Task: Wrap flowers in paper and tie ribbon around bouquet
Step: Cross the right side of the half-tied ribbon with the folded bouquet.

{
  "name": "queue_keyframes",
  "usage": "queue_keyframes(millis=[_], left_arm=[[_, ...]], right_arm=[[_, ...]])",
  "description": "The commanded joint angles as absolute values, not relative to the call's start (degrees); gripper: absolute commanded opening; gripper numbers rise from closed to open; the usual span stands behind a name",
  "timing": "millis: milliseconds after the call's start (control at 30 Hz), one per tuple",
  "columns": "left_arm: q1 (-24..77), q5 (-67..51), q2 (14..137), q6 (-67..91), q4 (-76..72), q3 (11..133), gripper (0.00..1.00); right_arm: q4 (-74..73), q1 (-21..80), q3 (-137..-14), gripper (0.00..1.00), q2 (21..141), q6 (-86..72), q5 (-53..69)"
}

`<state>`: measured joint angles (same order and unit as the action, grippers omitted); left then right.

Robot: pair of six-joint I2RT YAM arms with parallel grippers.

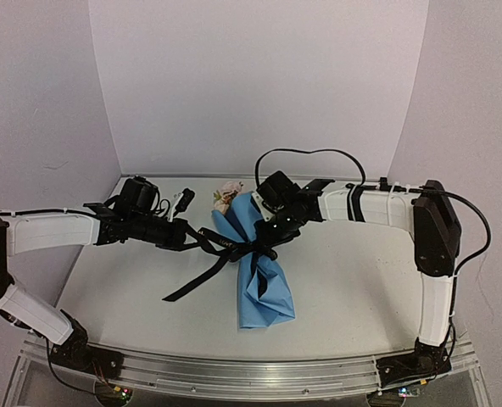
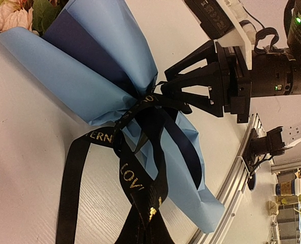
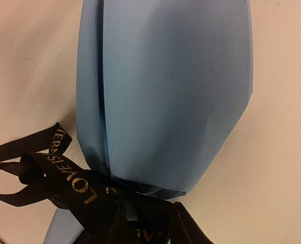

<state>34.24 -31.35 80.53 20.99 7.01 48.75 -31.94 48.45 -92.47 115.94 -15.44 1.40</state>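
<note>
**A:** Closest to the left wrist lens is the ribbon (image 2: 140, 203), black and floppy, running toward the left pincer (image 1: 197, 238). Any writing on it?

**B:** Gold capitals. "LOV" reads on one strand there, and what looks like "ERN" on another. Under the right wrist the word comes whole: "LOVE".

**A:** And the left pincer?

**B:** Pressed together, with the ribbon leading into its tips.

**A:** The right pincer (image 2: 164, 82)?

**B:** Its tips sit right at the knot, narrowly apart. Whether they nip the ribbon, I cannot tell.

**A:** Where is the bouquet (image 1: 261, 292)?

**B:** Lying on the white table (image 1: 361, 280), its cinched waist between the two pincers. The paper (image 2: 74, 81) is light blue outside and navy inside the fold. The flowers (image 1: 228, 196), pale pink heads, poke out on the far side of the right pincer, and the flared tail spreads on its near side.

**A:** Loose ends?

**B:** They trail over the table on the near side of the left pincer.

**A:** The print on the housing (image 2: 211, 12) above the right pincer?

**B:** Too blurred to read
</note>
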Motion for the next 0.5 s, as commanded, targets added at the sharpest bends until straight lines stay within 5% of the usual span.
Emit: queue_keyframes(millis=[0, 167, 367, 467], left_arm=[[34.37, -32.03, 80.77, 20.13, 5.89, 51.8, 0.0], [34.37, -32.14, 80.86, 20.13, 5.89, 51.94, 0.0], [34.37, -32.05, 80.73, 20.2, 5.98, 51.75, 0.0], [34.37, -31.85, 80.51, 20.39, 5.75, 51.42, 0.0]], right_arm=[[-33.05, 48.42, -94.7, 0.3, 116.45, -15.12, -1.73], [-33.31, 48.39, -95.06, 0.26, 116.97, -15.28, -1.48], [-33.57, 48.3, -94.0, 0.03, 115.93, -18.53, -5.34], [-33.66, 47.86, -91.51, 0.0, 113.3, -24.51, -10.3]])
